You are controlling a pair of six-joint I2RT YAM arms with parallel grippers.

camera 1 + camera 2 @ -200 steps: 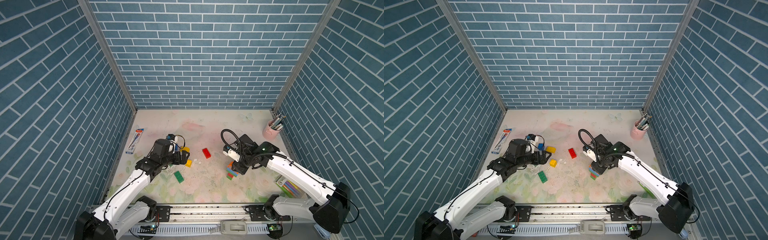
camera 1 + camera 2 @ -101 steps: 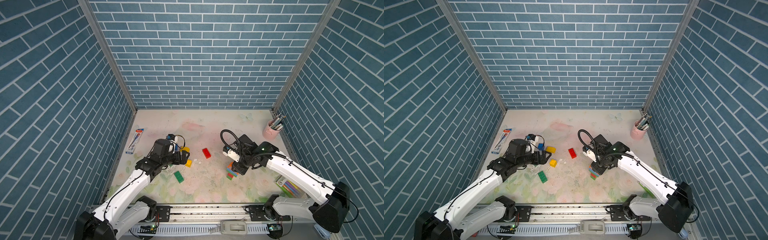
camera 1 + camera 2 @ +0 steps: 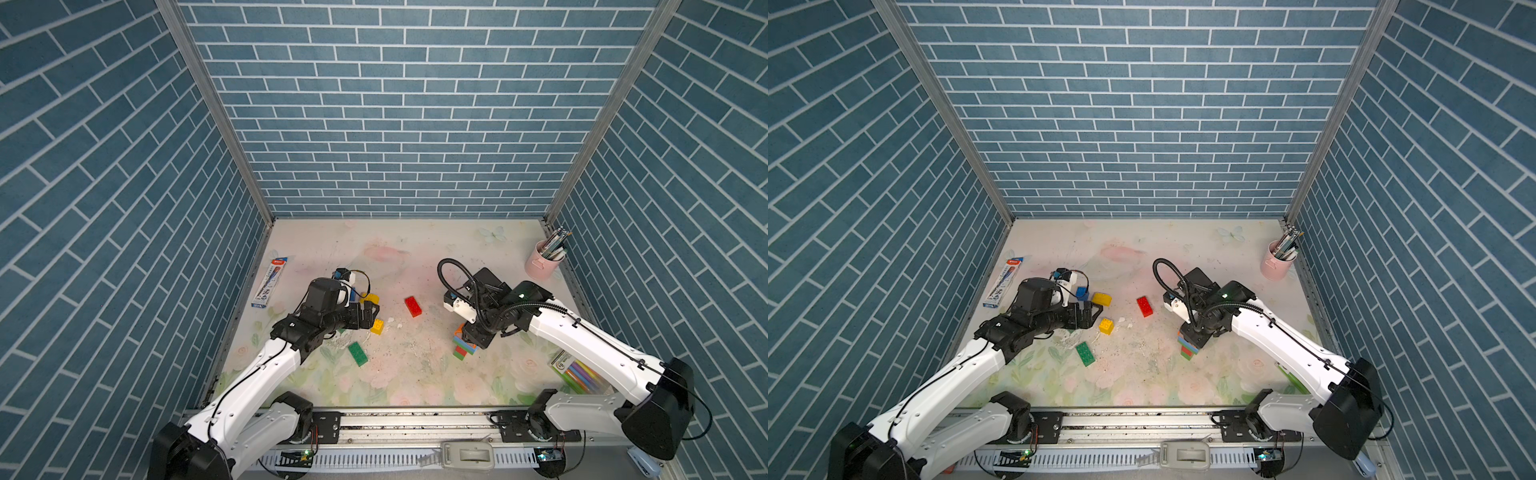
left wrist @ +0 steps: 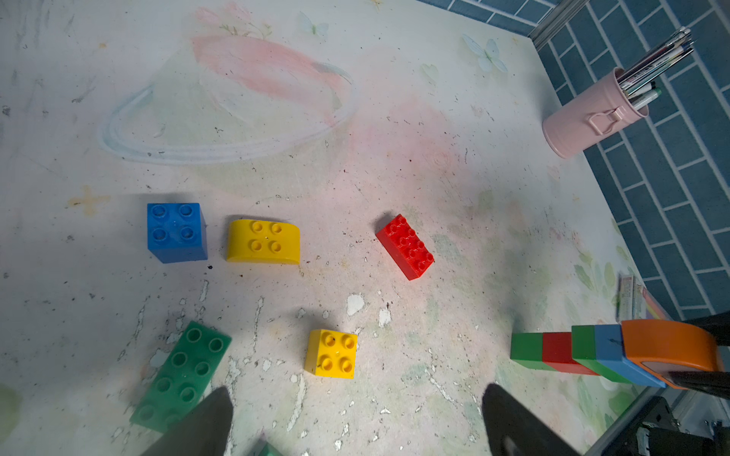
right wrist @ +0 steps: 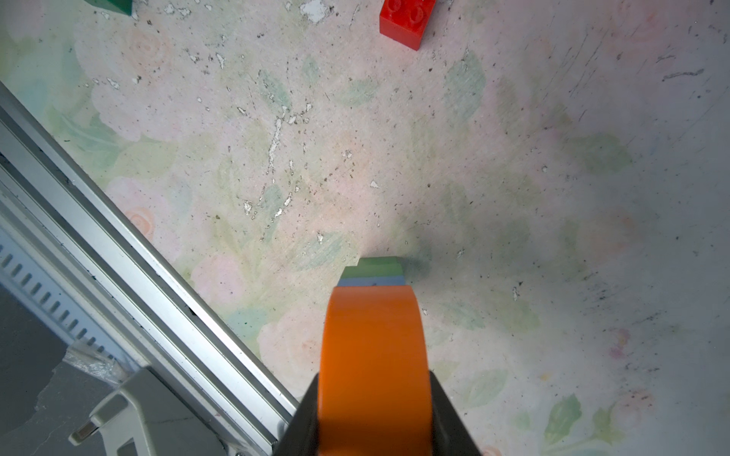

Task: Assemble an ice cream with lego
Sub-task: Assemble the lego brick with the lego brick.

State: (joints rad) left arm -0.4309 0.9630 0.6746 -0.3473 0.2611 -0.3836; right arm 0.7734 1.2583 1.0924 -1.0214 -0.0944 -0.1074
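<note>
While the left fingers (image 4: pixel 197 426) gape empty, the right fingers (image 5: pixel 442 414) clamp the orange brick (image 5: pixel 373 355) capping the upright lego stack (image 3: pixel 461 351).

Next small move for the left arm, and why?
Probably lower the left gripper onto the yellow square brick. Its jaws stand open, and that brick lies loose on the table just ahead of them with nothing on top. The right gripper is shut on the orange brick capping the stack, so that arm is occupied.
</note>
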